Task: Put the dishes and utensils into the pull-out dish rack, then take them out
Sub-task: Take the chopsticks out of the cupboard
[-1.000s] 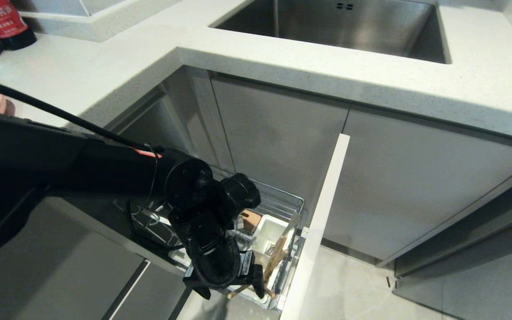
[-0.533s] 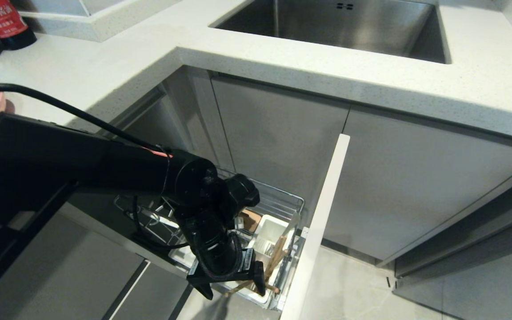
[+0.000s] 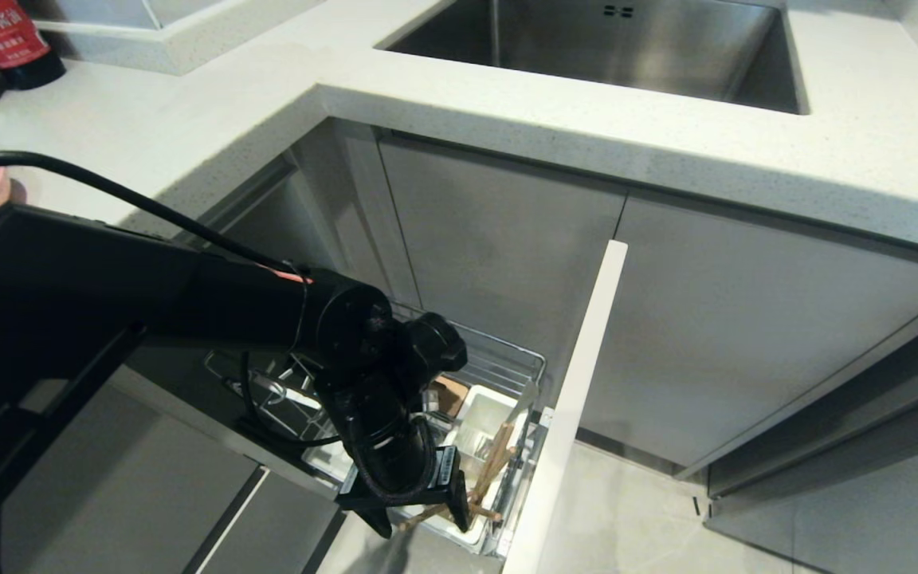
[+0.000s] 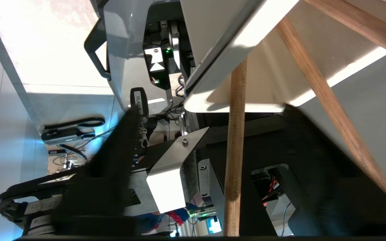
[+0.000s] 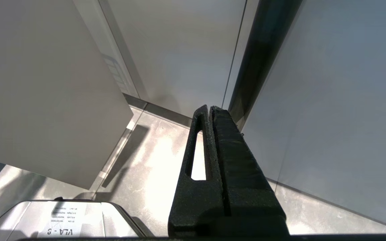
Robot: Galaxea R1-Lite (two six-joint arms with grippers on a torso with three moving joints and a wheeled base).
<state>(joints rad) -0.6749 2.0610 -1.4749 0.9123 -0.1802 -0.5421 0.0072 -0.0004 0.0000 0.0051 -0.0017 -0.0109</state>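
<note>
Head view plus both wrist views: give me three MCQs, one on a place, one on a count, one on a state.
1. Where do the chopsticks stand?
A. in the sink
B. in the white utensil box of the pull-out dish rack
C. flat on the countertop

2. How many chopsticks show in the left wrist view?
A. one
B. two
C. four

3. What state is the right end effector in?
A. shut, holding nothing
B. wide open
C. shut on a spoon

Key:
1 B: the head view shows the wooden sticks leaning up out of the white box at the front of the rack.
2 C: four wooden shafts cross the left wrist view, one upright and three slanted.
3 A: in the right wrist view its fingers are pressed together with only floor and cabinet fronts beyond them.
</note>
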